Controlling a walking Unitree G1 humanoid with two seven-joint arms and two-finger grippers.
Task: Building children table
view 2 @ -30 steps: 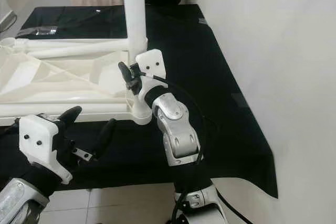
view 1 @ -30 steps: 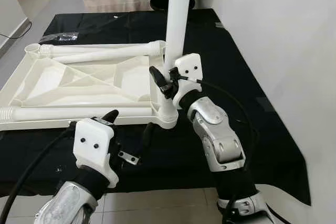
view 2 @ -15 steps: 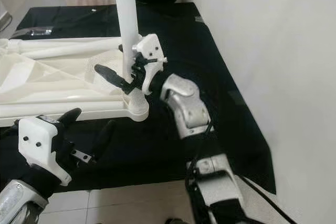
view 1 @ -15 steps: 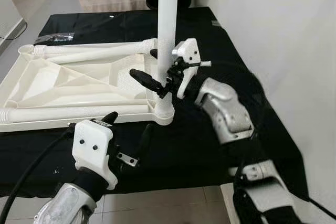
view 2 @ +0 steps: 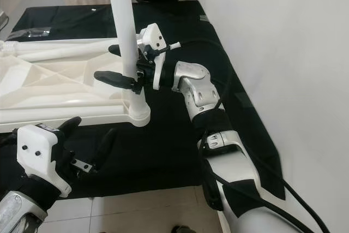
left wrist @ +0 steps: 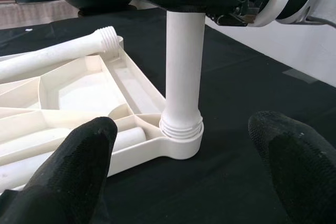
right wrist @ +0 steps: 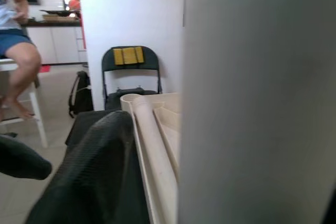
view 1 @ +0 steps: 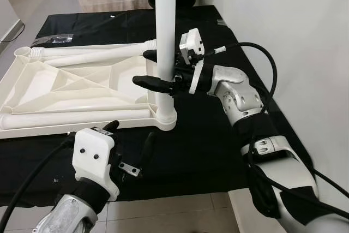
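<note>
Right gripper [view 1: 154, 68] straddled the upright leg [view 1: 164, 31], contact hard to judge; its top ran out of frame, base socketed in the tabletop [view 1: 65, 88] corner; left gripper [view 1: 131, 143] hovered, fingers spread

Right arm stretched forward, its tool [view 1: 155, 68] spread wide, left tool [view 1: 130, 141] low, fingers apart

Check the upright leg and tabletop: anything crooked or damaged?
Nothing stands out. The upright leg stands straight in the corner socket of the upturned tabletop, the right gripper astride it; no cracks visible.
</note>
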